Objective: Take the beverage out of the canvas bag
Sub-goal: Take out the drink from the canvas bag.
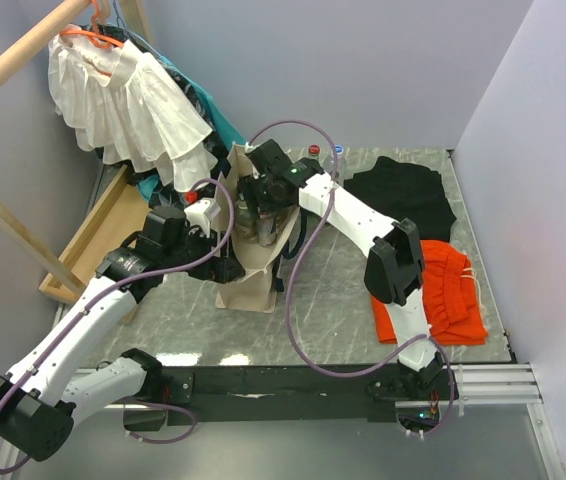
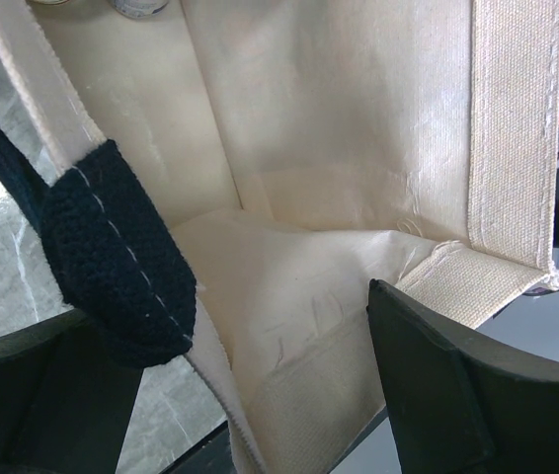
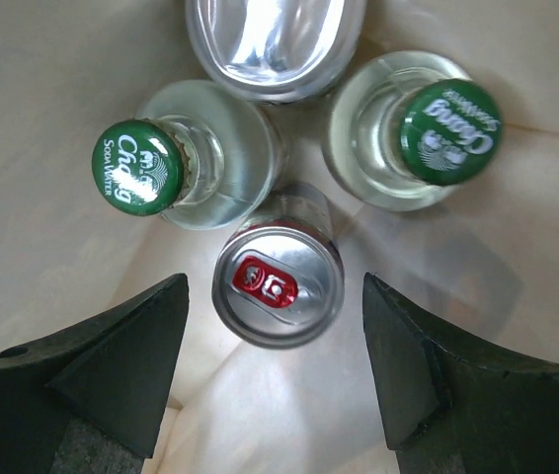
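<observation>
while left claw [image 2: 228, 314], right claw [image 3: 275, 284] agape: two bottles [image 3: 176, 163] [image 3: 408, 133], one red-tabbed can [image 3: 278, 296], canvas bag [image 2: 359, 148]

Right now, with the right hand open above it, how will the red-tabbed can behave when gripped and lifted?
The red-tabbed can looks smooth and shiny, so it may slip in a light grip. Its tab lies flat, apparently unopened: probably heavy for its size. On the soft canvas bag floor beside two Chang bottles, it could tip against them.

Right gripper [image 3: 275, 286]: pointed down inside the canvas bag [image 1: 253, 280], jaws spread. Left gripper [image 2: 225, 316]: set astride the bag's rim, jaws spread.
</observation>
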You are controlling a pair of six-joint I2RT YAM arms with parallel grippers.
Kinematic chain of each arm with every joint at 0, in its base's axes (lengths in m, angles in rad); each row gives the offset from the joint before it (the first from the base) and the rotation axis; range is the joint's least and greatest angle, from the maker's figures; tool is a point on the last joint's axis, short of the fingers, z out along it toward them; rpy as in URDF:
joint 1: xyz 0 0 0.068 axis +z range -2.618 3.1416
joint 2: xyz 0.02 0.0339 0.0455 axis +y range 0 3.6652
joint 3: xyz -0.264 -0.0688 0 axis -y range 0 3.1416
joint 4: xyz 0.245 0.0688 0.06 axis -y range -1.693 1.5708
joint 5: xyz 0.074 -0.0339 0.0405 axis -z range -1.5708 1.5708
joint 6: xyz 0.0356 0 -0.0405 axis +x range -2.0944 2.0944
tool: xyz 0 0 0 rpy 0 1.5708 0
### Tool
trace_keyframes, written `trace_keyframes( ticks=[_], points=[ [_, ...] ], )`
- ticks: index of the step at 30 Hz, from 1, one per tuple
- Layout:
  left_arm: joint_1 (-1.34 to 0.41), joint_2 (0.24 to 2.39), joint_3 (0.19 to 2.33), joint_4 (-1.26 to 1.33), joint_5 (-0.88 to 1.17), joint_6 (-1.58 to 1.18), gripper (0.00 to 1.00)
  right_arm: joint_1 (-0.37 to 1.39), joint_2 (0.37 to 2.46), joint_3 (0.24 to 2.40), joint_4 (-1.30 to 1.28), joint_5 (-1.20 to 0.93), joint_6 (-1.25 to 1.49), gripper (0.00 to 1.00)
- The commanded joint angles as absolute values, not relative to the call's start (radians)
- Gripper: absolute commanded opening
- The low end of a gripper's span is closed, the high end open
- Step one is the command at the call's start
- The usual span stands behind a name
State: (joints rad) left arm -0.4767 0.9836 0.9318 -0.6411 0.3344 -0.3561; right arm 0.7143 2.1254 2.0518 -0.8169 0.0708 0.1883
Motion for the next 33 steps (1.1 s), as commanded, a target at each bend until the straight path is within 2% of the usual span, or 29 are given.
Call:
trace_keyframes(
  ticks=[1, 22, 33],
  points=[
    [-0.477, 0.969, 0.956, -0.68, 0.327, -0.336, 0.91, 0.704, 2.134, 2.095, -0.814, 0.049, 0.183, 0.77],
    [-0.477, 0.969, 0.959, -0.681, 0.302, -0.345, 0.91, 0.704, 2.21, 2.166, -0.85, 0.055, 0.153, 0.75],
    [-0.477, 0.973, 0.965, -0.69, 0.296, -0.333, 0.91, 0.704, 2.187, 2.114, -0.836, 0.064, 0.158, 0.72]
  ],
)
